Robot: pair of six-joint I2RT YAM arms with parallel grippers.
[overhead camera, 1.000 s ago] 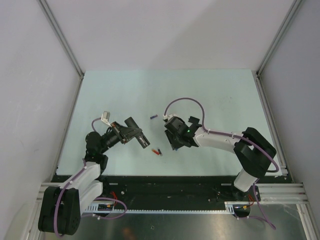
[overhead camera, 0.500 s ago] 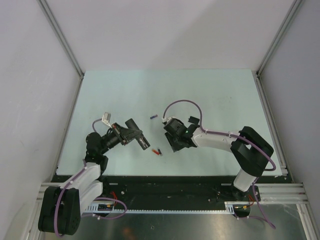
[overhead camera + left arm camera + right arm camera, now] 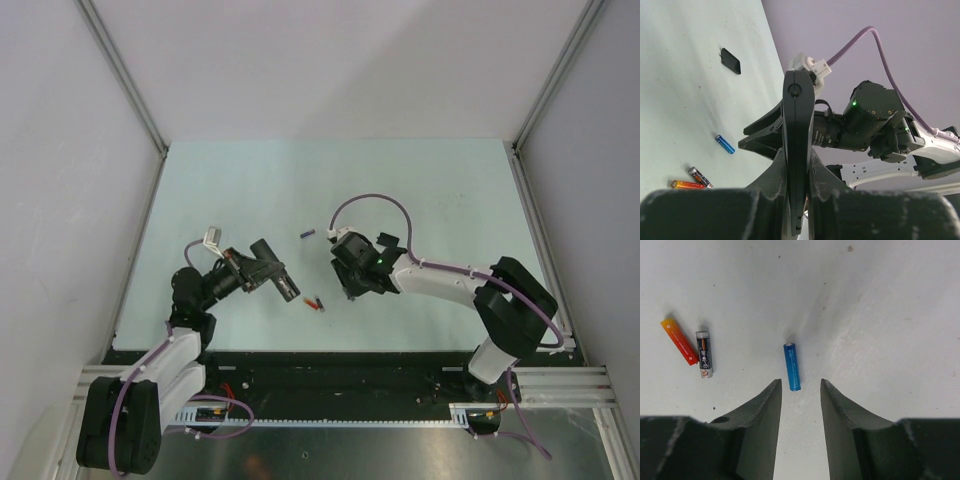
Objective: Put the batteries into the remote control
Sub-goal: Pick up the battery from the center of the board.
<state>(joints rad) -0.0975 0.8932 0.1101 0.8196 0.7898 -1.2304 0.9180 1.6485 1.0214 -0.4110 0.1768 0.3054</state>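
black remote control (image 3: 798, 115) clamped edge-on in left pincer (image 3: 797, 167); right pincer (image 3: 801, 384) parted over blue battery (image 3: 792, 366)

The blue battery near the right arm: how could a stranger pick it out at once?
On the pale green table, follow the right arm to its open jaws. The blue battery lies flat in line with the gap between them. It is plain bright blue and alone; the red-orange battery and the black-and-silver battery lie together off to one side.
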